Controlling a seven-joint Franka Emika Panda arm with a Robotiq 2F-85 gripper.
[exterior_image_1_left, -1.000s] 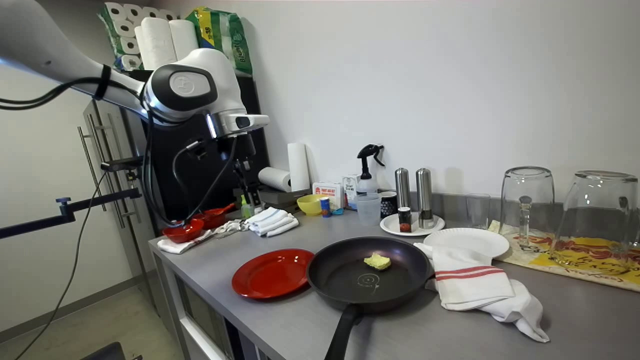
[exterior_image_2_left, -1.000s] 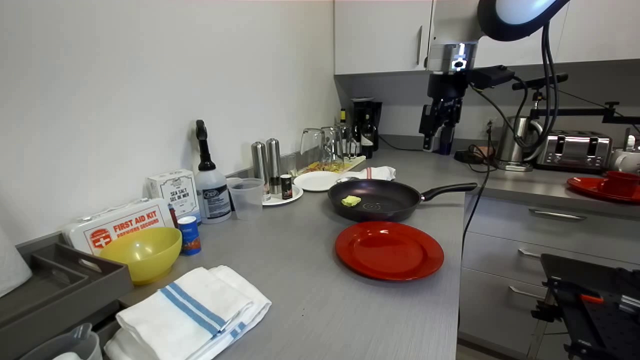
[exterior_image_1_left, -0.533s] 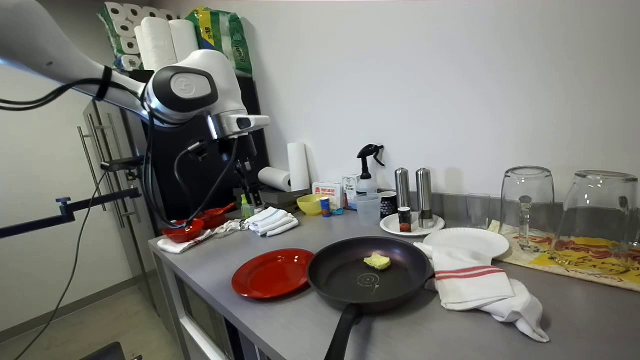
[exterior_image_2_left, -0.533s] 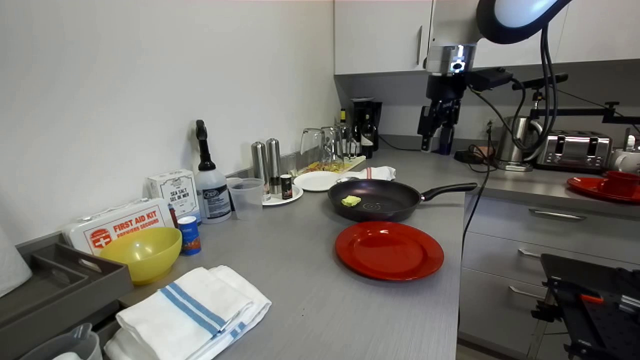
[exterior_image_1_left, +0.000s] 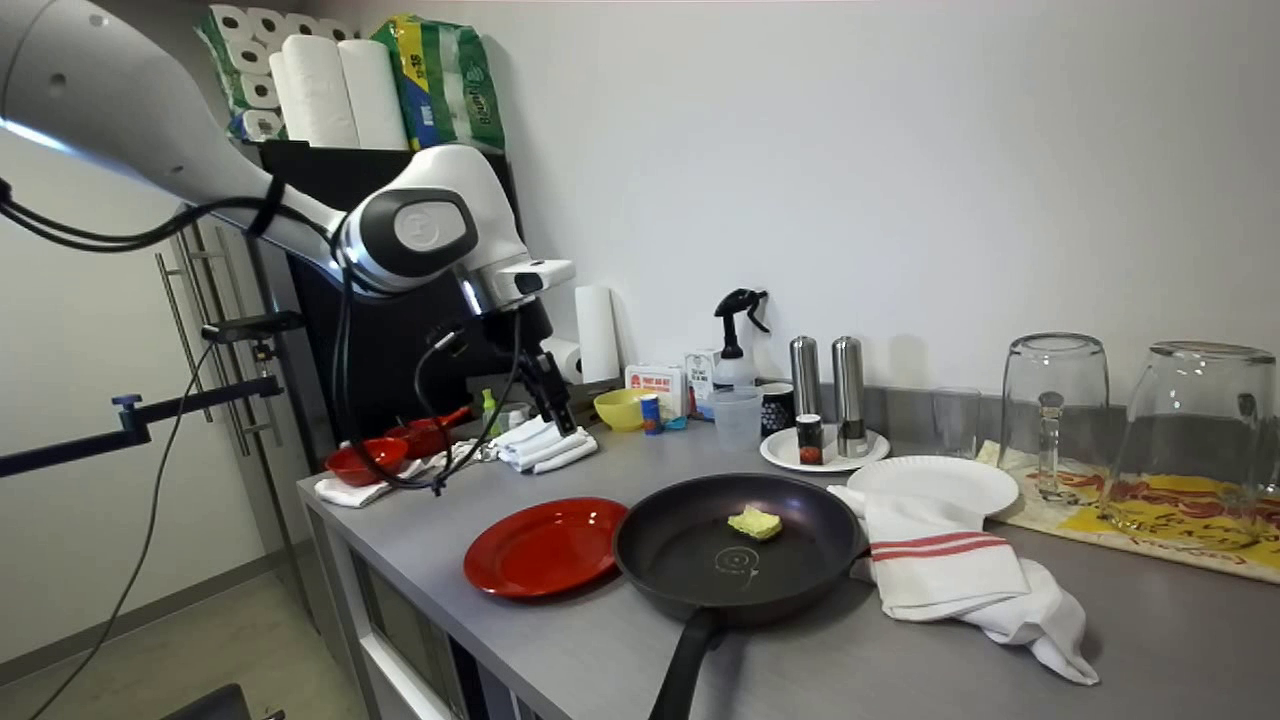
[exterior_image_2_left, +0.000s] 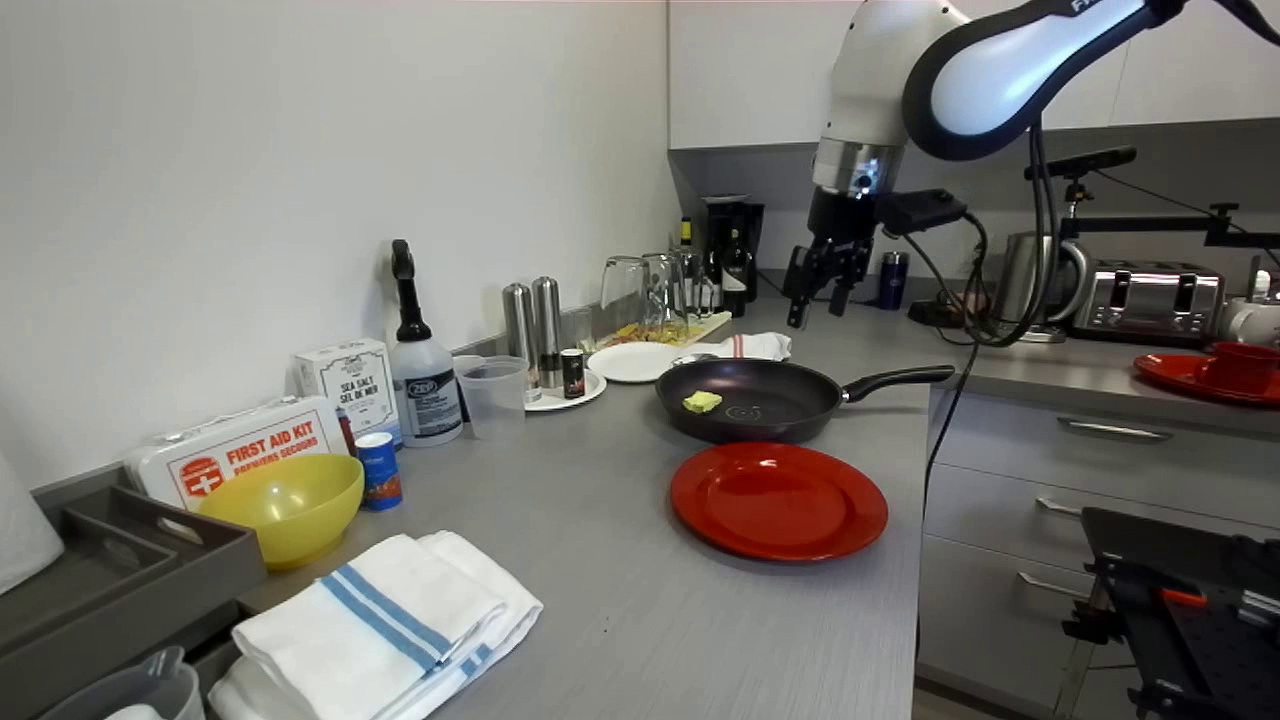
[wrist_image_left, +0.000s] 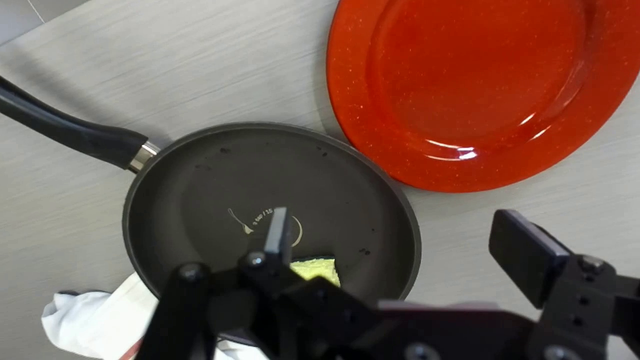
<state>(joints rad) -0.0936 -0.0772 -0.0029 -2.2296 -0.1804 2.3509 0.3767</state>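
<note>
I hold my tool (wrist_image_left: 395, 239) above the worktop (wrist_image_left: 215, 65), jaws wide apart. The yellow sponge (wrist_image_left: 320, 269) lies inside the black pan (wrist_image_left: 280, 170); the red plate (wrist_image_left: 480, 90) sits just beside that pan.

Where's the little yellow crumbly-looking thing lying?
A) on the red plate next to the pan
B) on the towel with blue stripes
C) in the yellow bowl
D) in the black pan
D: both exterior views show the yellow thing inside the black pan, within its rim.
</note>
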